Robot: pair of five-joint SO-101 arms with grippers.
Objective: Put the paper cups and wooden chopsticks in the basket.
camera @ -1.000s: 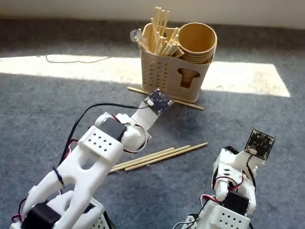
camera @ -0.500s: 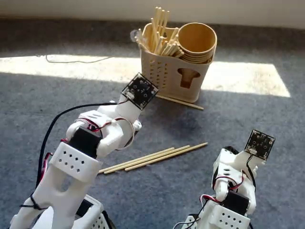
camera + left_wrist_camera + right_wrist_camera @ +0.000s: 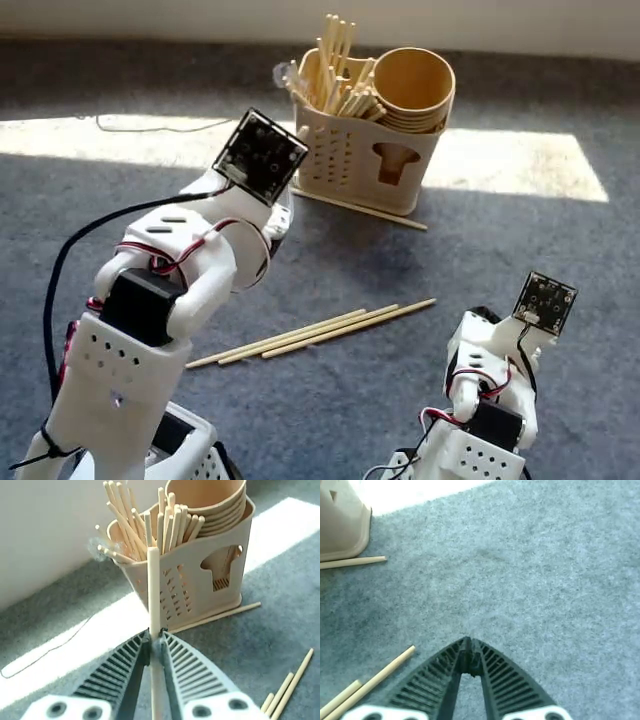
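Note:
My left gripper (image 3: 155, 636) is shut on a wooden chopstick (image 3: 153, 587), which stands upright and points at the beige basket (image 3: 200, 580). The basket (image 3: 345, 150) holds stacked paper cups (image 3: 412, 85) and a bundle of chopsticks (image 3: 335, 60). In the high view the left arm (image 3: 190, 270) is raised just left of the basket. Three loose chopsticks (image 3: 320, 332) lie on the carpet between the arms. Another chopstick (image 3: 365, 208) lies against the basket's base. My right gripper (image 3: 468, 641) is shut and empty, low over the carpet.
Grey carpet covers the floor, with a sunlit band (image 3: 520, 165) behind the basket. A thin cable (image 3: 150, 127) lies at the far left. The right arm (image 3: 490, 375) sits at the near right. A basket corner (image 3: 340, 525) appears in the right wrist view.
The left arm has lifted off the carpet and swung up and left beside the basket with a chopstick in its gripper. The right arm has kept still.

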